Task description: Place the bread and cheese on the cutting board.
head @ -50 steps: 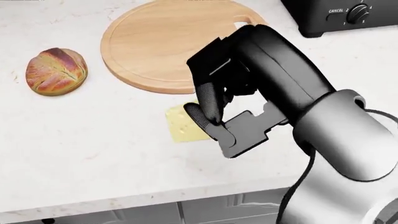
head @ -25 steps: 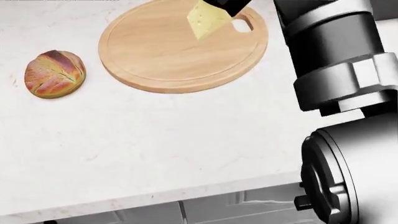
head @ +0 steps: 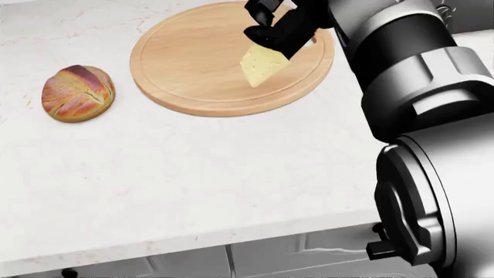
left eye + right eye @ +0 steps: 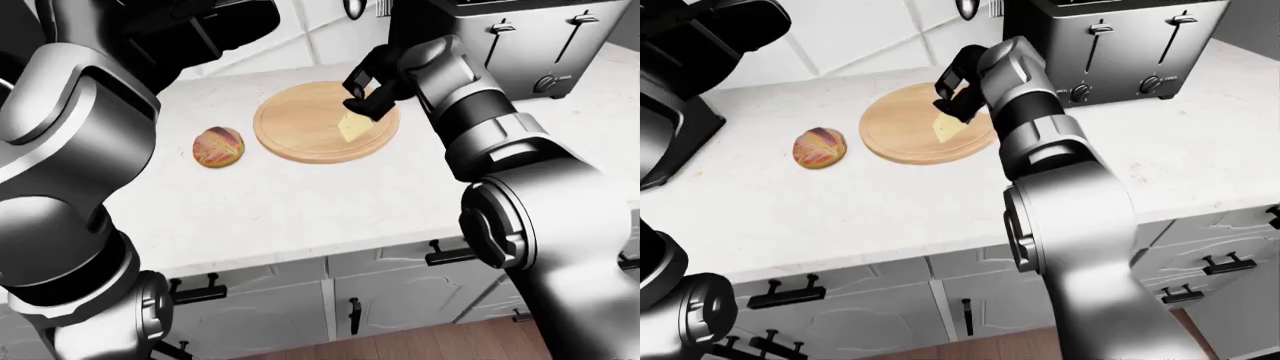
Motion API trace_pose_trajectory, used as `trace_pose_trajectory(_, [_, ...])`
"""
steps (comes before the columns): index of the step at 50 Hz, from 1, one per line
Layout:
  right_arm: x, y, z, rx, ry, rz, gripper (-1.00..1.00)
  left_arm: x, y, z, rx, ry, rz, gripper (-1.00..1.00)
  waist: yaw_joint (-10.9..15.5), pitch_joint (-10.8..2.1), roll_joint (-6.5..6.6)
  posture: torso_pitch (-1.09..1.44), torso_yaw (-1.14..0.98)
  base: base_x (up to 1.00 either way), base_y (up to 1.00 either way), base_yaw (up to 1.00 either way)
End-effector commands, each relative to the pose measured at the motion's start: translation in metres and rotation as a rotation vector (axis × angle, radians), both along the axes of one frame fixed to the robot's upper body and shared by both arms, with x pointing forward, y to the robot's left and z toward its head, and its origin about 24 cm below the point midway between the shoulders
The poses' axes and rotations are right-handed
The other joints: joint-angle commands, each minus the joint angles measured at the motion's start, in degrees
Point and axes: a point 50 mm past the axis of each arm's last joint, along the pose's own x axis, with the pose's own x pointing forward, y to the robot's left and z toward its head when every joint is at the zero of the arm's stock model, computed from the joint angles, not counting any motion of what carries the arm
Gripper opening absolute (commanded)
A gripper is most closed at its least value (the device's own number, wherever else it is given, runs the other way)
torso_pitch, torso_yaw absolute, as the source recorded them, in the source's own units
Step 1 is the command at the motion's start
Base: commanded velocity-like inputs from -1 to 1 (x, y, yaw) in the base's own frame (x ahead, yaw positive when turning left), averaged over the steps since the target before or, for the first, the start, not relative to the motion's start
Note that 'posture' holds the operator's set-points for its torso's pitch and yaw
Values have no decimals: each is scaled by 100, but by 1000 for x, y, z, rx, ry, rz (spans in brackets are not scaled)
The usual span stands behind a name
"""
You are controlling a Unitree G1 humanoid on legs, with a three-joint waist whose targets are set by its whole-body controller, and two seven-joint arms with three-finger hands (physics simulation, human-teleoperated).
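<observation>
While the right hand (image 3: 280, 28) clamps its dark fingers on the pale yellow, hole-dotted cheese (image 3: 262, 65), the wedge hangs tilted, long axis slanting toward lower left of the head view, over the round wooden cutting board (image 3: 193, 63). Bread (image 3: 78, 92), a brown crusty roll, sits on the white counter (image 3: 193, 168) at left, apart from the board. A toaster (image 4: 1120, 45) stands upper right. Whether the left hand is apart or together cannot be told.

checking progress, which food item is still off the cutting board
The round brown crusty bread roll, lying on the white counter left of the round wooden cutting board. The pale yellow cheese slice hangs over it in the right hand.
</observation>
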Motion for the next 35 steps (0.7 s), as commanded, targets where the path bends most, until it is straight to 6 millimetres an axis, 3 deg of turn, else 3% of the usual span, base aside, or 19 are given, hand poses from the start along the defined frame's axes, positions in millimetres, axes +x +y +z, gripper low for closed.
trace_pose_trajectory(1, [-2, 0, 28, 4, -103, -2, -100, -6, 2, 11, -18, -63, 6, 100, 1, -178, 2, 0, 0, 0, 0, 0])
trace_pose_trajectory(21, [2, -7, 12, 6, -103, -65, -100, -6, 0, 9, -13, -62, -1, 100, 101, -200, -67, 0, 0, 0, 0, 0])
trace_pose_trajectory(35, [6, -4, 11, 33, -241, -116, -100, -6, -1, 7, -10, -61, -4, 100, 132, -224, -97, 0, 0, 0, 0, 0])
